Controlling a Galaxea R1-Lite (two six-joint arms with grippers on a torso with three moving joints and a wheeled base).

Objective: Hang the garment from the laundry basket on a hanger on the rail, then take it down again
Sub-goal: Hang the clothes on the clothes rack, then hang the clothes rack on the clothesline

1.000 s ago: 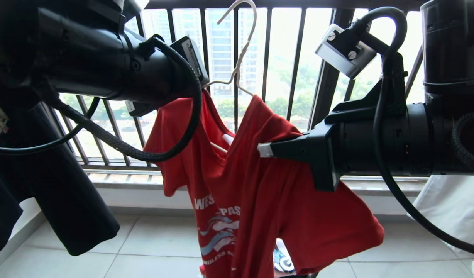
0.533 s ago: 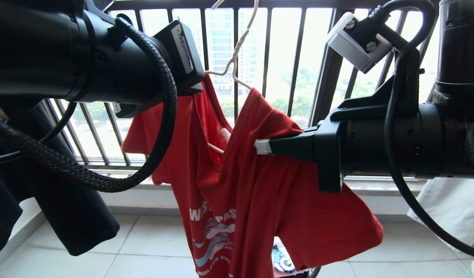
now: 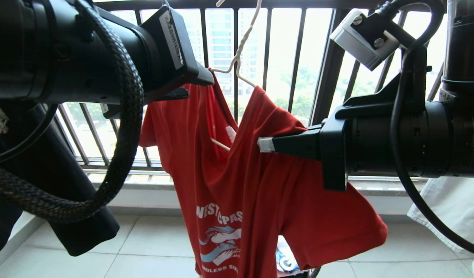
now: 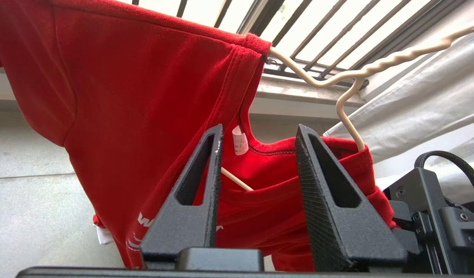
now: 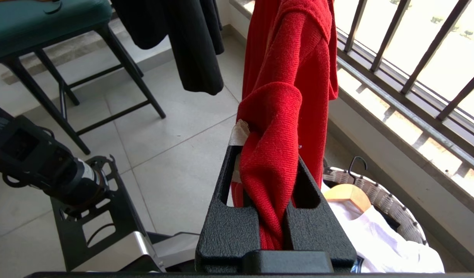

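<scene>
A home balcony used for drying laundry, high up: a dark barred window railing (image 3: 295, 58) looks out on tall apartment blocks and trees. Pale floor tiles (image 5: 175, 154), a green-cushioned black metal stool (image 5: 48, 23), hanging clothes (a black shirt (image 5: 190, 42) among them) and a woven laundry basket (image 5: 380, 200) furnish it.

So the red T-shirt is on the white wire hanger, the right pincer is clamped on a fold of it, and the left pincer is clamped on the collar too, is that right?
Not quite. The left pincer is open: the left wrist view shows its fingers apart, with the collar of the red T-shirt showing between them ungripped. The rest holds: the shirt hangs on the white wire hanger, and the right pincer is clamped on a fold of it.
</scene>
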